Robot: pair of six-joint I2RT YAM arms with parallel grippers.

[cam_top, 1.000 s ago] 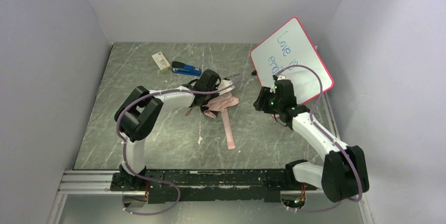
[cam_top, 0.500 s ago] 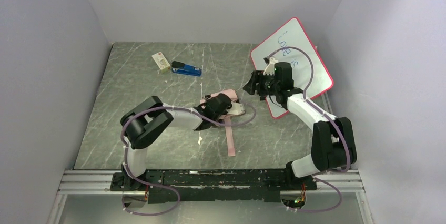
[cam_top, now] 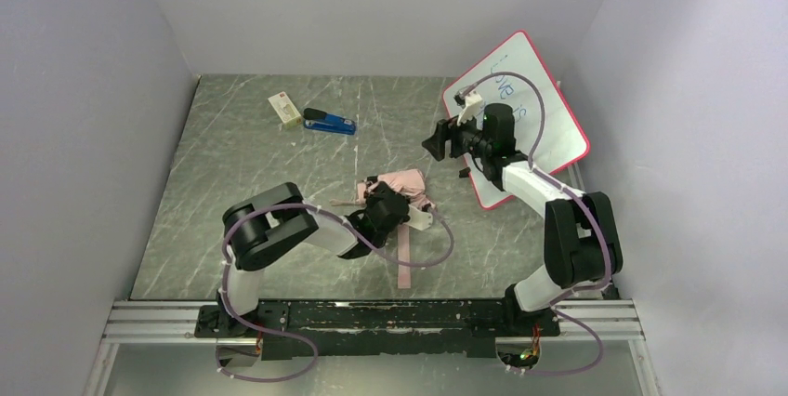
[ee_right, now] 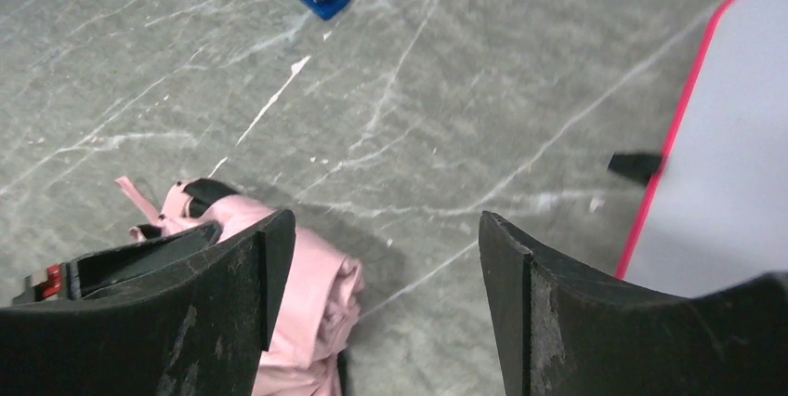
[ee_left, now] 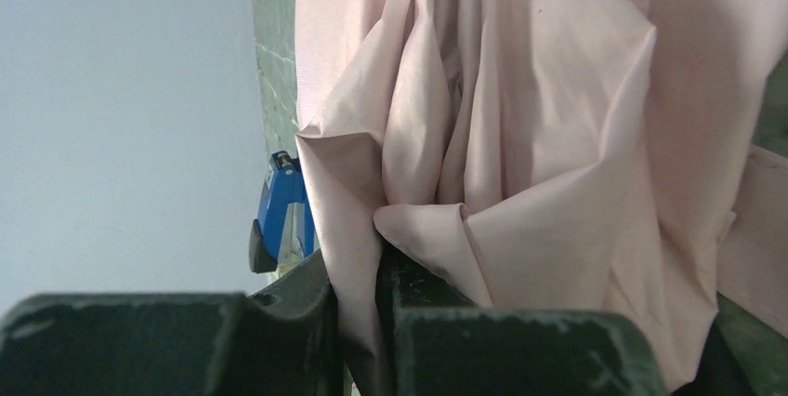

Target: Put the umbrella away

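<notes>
1. My left gripper (cam_top: pixel 401 203) is clamped on a fold of the umbrella (cam_top: pixel 395 188). In the left wrist view the pink fabric (ee_left: pixel 520 136) runs down into the narrow slit between my two fingers (ee_left: pixel 167 340), which stand nearly together.
2. The umbrella lies bunched on the table (cam_top: pixel 242 191), left of the whiteboard (cam_top: pixel 530 126) and nearer my bases than the board's lower corner, not touching it. Mostly pale pink shows, with a little black at the edges.
3. A pink strap (cam_top: pixel 405 252) trails flat from the bundle, on the same side of the whiteboard, towards the near edge.
4. My right gripper (cam_top: pixel 435 145) hangs just left of the whiteboard's pink frame, above the table, fingers spread wide with nothing between them. Its own camera looks down past both fingers (ee_right: pixel 232 294) at bare table, the umbrella (ee_right: pixel 297 322) and the whiteboard's edge (ee_right: pixel 734 182).
5. A blue stapler (cam_top: pixel 329 122) lies well left of the whiteboard, and a small box (cam_top: pixel 284 108) just beyond it, further from the board.
</notes>
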